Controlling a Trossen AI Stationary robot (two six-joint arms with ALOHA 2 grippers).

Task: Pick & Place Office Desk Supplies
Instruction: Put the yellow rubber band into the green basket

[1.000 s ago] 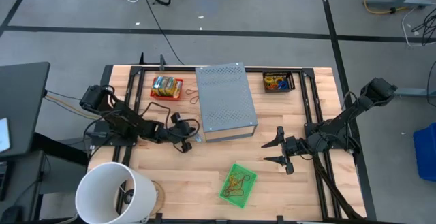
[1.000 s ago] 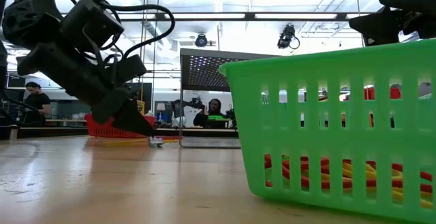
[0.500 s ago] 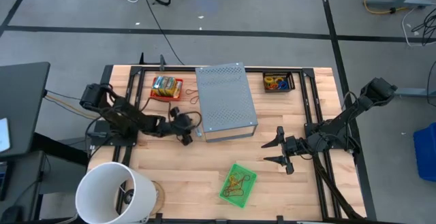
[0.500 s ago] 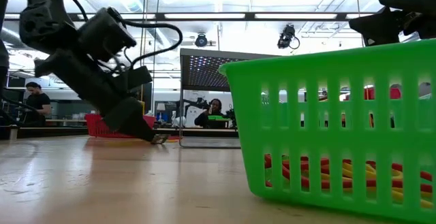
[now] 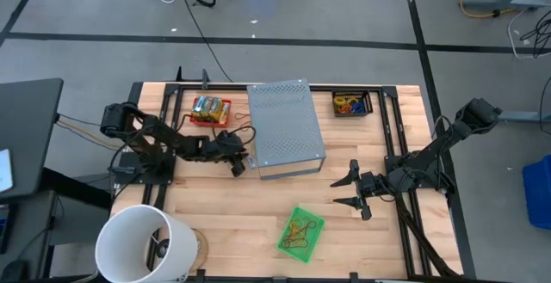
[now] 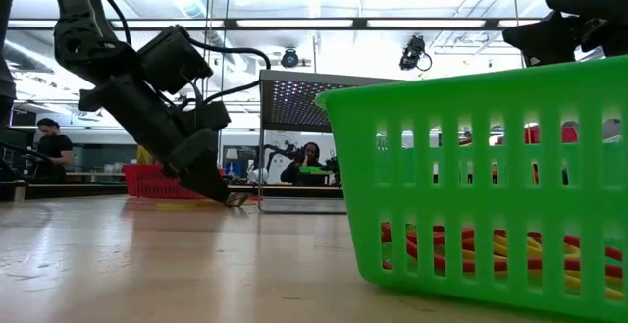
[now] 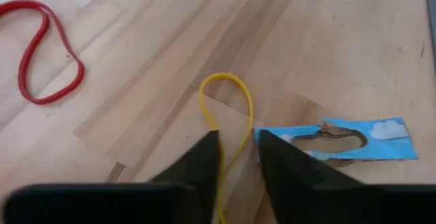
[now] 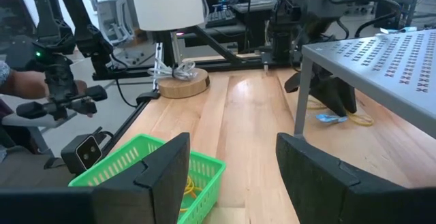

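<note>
Left pincer (image 7: 235, 159): narrowly parted, straddling the yellow rubber band (image 7: 228, 115), not clenched.
Right pincer (image 5: 351, 190): released, waiting.
Risk: thin band may slip out as the fingers close.

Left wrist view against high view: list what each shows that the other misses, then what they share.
Only the left wrist view shows close up a red rubber band and a blue printed scrap on the wood. Only the high view shows the white bucket, green basket, red tray and the waiting right hand. Both show the left hand low on the table beside the grey box; the yellow band lies between its fingers.
</note>
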